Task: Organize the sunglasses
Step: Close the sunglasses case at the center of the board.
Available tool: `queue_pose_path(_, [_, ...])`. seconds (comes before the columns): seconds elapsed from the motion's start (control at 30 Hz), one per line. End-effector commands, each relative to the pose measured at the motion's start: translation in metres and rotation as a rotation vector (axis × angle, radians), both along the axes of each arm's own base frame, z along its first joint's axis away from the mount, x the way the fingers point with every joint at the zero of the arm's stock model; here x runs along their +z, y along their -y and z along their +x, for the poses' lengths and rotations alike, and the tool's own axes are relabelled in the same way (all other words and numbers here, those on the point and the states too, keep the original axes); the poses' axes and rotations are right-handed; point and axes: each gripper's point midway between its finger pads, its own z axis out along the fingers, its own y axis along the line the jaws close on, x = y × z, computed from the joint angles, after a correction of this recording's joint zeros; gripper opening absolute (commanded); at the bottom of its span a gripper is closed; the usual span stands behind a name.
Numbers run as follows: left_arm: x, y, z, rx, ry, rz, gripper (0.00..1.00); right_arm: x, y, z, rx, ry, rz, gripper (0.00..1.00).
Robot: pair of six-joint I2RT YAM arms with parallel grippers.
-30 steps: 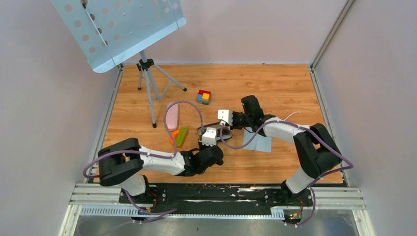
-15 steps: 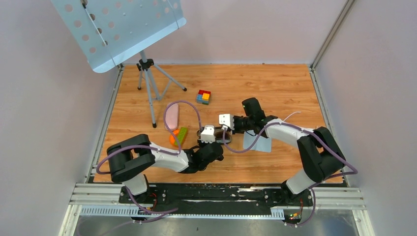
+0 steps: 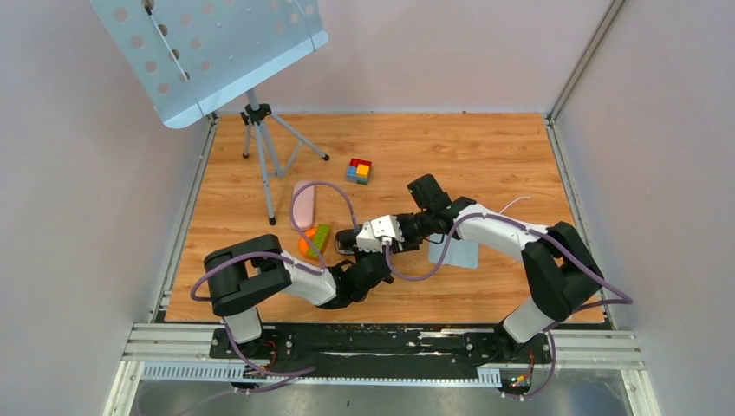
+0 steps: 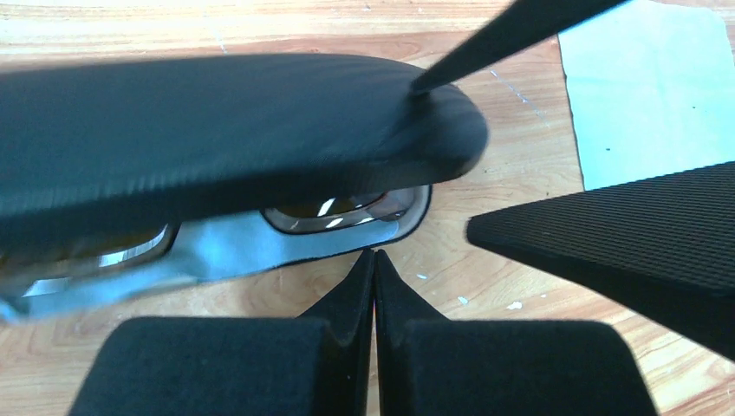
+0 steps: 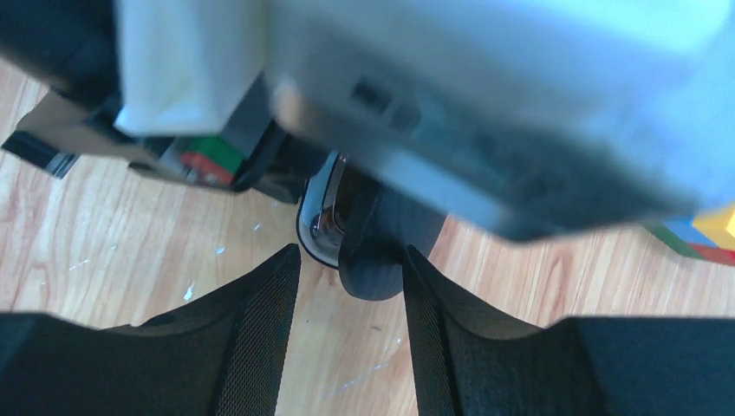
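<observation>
Wood-grain laminate forms the tabletop (image 3: 485, 147), flecked with small white marks near its middle; pale walls (image 3: 433, 52) enclose it on three sides.

Item location: the sunglasses (image 4: 334, 208) lie in the black case (image 4: 217, 130) near the tabletop's middle. Their brown lenses rest against the pale lining, and the lid hangs low over them.

My left claw (image 4: 374, 260) is clenched, fingers pressed together on nothing, just on the near side of the case.

My right claw (image 5: 351, 256) is released, fingers spread about the case end nearest the pale blue cloth (image 4: 650, 87); one finger meets the lid there.

The pink case (image 3: 303, 204) and the coloured cube (image 3: 359, 170) sit toward the far edge. A perforated music stand (image 3: 208, 52) occupies the far-left corner.
</observation>
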Motion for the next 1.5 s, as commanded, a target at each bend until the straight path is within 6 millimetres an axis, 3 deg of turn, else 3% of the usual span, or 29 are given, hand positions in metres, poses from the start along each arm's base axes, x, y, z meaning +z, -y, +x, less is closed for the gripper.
queue_pose_path(0.0, [0.012, 0.002, 0.01, 0.021, 0.067, -0.068, 0.0, -0.036, 0.002, -0.054, 0.063, -0.246, -0.098, 0.5])
queue_pose_path(0.13, [0.018, -0.002, 0.01, 0.021, 0.095, -0.085, 0.0, -0.053, -0.001, -0.058, 0.082, -0.241, -0.145, 0.51])
queue_pose_path(0.33, [0.022, -0.01, 0.011, 0.02, 0.133, -0.084, 0.0, -0.063, -0.001, -0.059, 0.055, -0.191, -0.156, 0.51])
queue_pose_path(0.53, [0.021, -0.023, 0.014, 0.033, 0.148, -0.11, 0.0, -0.088, 0.004, -0.078, 0.107, 0.111, -0.131, 0.52])
queue_pose_path(0.8, [0.023, -0.026, 0.007, -0.023, 0.158, -0.125, 0.0, -0.1, 0.005, -0.081, 0.143, 0.212, -0.19, 0.59])
queue_pose_path(1.0, [0.046, -0.013, -0.008, -0.13, 0.136, -0.183, 0.04, -0.055, 0.006, -0.046, -0.03, 0.284, -0.171, 0.59])
queue_pose_path(1.07, [0.056, -0.013, -0.016, -0.156, 0.112, -0.188, 0.09, -0.045, 0.016, -0.039, -0.054, 0.249, -0.181, 0.58])
queue_pose_path(1.13, [0.053, -0.02, -0.027, -0.174, 0.053, -0.116, 0.15, -0.036, 0.025, -0.039, -0.067, 0.189, -0.19, 0.58])
queue_pose_path(1.23, [0.072, -0.023, -0.039, -0.22, 0.052, -0.037, 0.27, -0.014, 0.037, -0.036, -0.127, 0.117, -0.154, 0.58])
queue_pose_path(1.47, [0.119, -0.077, -0.04, -0.143, 0.098, 0.157, 0.47, 0.043, 0.065, -0.019, -0.408, 0.004, -0.004, 0.58])
